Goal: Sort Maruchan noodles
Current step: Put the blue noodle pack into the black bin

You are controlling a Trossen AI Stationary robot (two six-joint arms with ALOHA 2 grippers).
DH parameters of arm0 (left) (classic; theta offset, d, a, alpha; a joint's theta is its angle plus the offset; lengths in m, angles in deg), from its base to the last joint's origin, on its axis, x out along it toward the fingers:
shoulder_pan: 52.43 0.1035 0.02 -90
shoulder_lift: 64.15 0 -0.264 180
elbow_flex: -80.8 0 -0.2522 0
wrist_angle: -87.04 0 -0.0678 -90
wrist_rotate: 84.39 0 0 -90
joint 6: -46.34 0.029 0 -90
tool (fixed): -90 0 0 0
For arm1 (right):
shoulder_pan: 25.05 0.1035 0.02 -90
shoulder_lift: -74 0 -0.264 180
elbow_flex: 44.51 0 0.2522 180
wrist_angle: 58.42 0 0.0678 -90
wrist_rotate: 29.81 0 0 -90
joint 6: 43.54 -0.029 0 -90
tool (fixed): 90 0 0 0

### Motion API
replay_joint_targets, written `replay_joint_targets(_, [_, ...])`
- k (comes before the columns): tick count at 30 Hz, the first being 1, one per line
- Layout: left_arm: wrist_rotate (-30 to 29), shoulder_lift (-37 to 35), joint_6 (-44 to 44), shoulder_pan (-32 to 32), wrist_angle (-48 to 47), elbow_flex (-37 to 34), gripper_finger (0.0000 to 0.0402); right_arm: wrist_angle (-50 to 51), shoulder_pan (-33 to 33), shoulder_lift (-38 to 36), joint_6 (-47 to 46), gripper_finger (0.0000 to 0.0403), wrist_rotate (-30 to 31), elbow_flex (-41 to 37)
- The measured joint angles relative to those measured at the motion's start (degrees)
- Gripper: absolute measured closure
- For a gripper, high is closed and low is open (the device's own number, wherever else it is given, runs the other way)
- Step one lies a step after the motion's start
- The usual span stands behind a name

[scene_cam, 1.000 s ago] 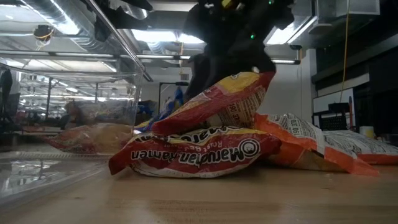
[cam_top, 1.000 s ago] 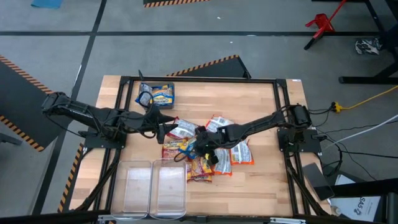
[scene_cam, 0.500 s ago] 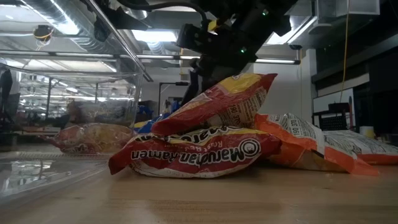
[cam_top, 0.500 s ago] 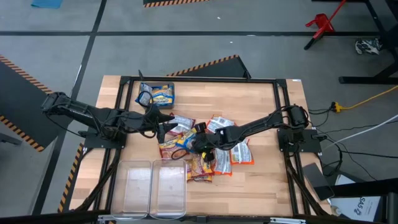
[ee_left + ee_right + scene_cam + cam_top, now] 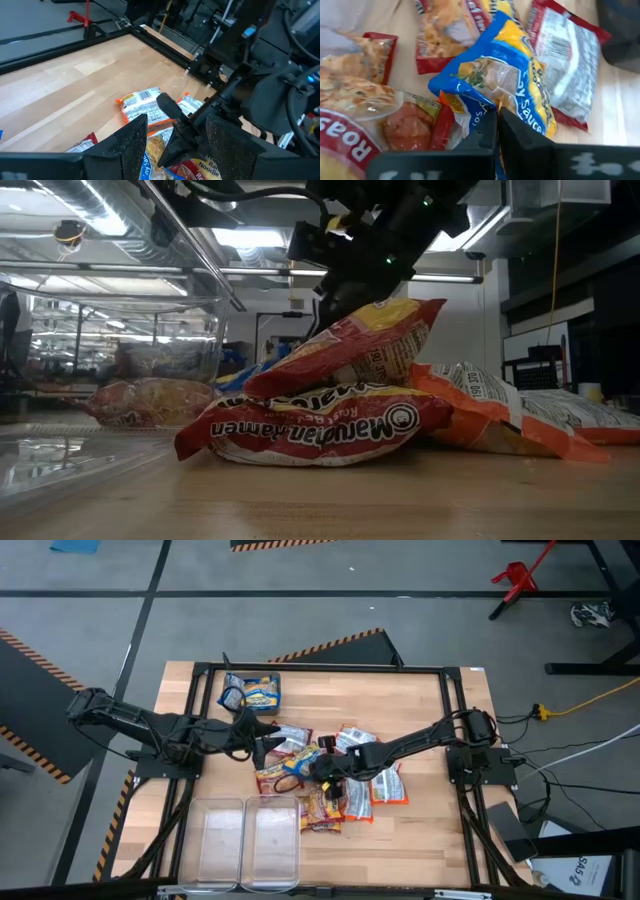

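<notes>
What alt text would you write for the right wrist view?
The right tool is shut on the edge of a crinkly blue-and-yellow plastic ramen packet, which lies on a heap of red-and-yellow ramen packets on a pale wooden table.

Blue-and-yellow packet (image 5: 507, 87), crinkly, with orange corner patch. Red packet (image 5: 447, 30) beside it showing yellowish noodles. Red-edged packet with white-grey printed back (image 5: 570, 65). Low view: red packet with white lettering (image 5: 315, 425), red-and-yellow packet (image 5: 350, 345) on top, orange-and-white packet (image 5: 500, 415). Light wood table (image 5: 420, 705), black frame. Clear bins (image 5: 250, 840). Grey floor, orange-black hazard stripes (image 5: 330, 645). Dark arms.
</notes>
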Motion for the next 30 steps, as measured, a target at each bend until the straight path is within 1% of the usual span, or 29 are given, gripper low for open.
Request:
replay_joint_targets(5, [-3.6, 0.0, -1.3, 0.0, -0.6, 0.0, 0.0205, -0.3, -0.1, -1.5, -2.1, 0.0402, 0.1, 0.0])
replay_joint_targets(10, [-9.5, 0.0, -8.3, 0.1, -1.8, 0.0, 0.0205, -0.3, -0.1, -4.3, -2.4, 0.0403, 0.0, 0.0])
replay_joint_targets(12, [-10.8, 0.0, -10.5, 0.3, -2.8, 0.0, 0.0205, -0.4, -0.1, -5.3, -3.1, 0.0403, 0.1, 0.0])
replay_joint_targets(17, [-9.5, 0.0, -15.7, 1.9, -8.9, 0.0, 0.0205, -1.2, -0.9, -6.8, -3.0, 0.0403, -0.2, 0.0])
replay_joint_targets(19, [-8.2, 0.3, -17.0, 2.1, -8.9, -0.9, 0.0204, -1.5, -1.3, -6.9, -3.0, 0.0402, -2.0, 0.0])
replay_joint_targets(21, [-6.6, 0.5, -17.1, 2.1, -9.3, -1.8, 0.0204, -1.3, -1.7, -6.9, -3.2, 0.0396, -6.5, 0.0])
replay_joint_targets(23, [-5.6, 0.5, -16.9, 2.0, -8.9, -2.2, 0.0200, -1.2, -2.4, -6.9, -3.2, 0.0377, -12.9, 0.0])
replay_joint_targets(25, [-5.5, 1.0, -16.9, 2.0, -8.9, -2.6, 0.0195, -1.9, -2.3, -6.5, -3.1, 0.0343, -16.9, 0.0])
replay_joint_targets(27, [-5.5, 1.2, -16.5, 1.9, -9.3, -2.8, 0.0189, -2.7, -1.8, -5.7, -2.3, 0.0297, -17.5, 0.1])
replay_joint_targets(30, [-6.3, 1.5, -15.9, 1.9, -8.4, -2.7, 0.0183, -4.5, -1.3, -3.7, 1.3, 0.0216, -14.9, 0.1])
